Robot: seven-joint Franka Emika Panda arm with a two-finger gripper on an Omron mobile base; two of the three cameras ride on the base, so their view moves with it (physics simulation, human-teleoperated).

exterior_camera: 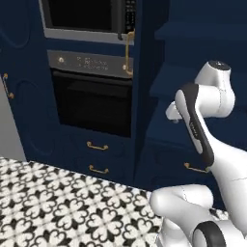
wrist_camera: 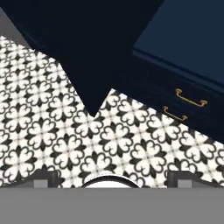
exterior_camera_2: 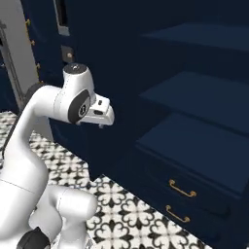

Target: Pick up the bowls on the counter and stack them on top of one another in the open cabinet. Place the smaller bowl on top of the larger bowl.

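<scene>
Gripper [wrist_camera: 112,175] is spread apart and empty, hovering over patterned floor [wrist_camera: 65,131] beside the open cabinet [exterior_camera_2: 204,97], whose shelves are bare. Bowls: location undetermined. Expect them rigid, smooth and breakable; pinch each at the rim.

A domestic kitchen. A built-in wall oven [exterior_camera: 91,99] sits beneath a microwave [exterior_camera: 87,17] in navy blue cabinetry; drawers with curved gold handles [exterior_camera_2: 182,188] lie below the open cabinet [exterior_camera_2: 204,97] with plain shelves, over a black-and-white patterned tile floor [exterior_camera: 62,207].
</scene>
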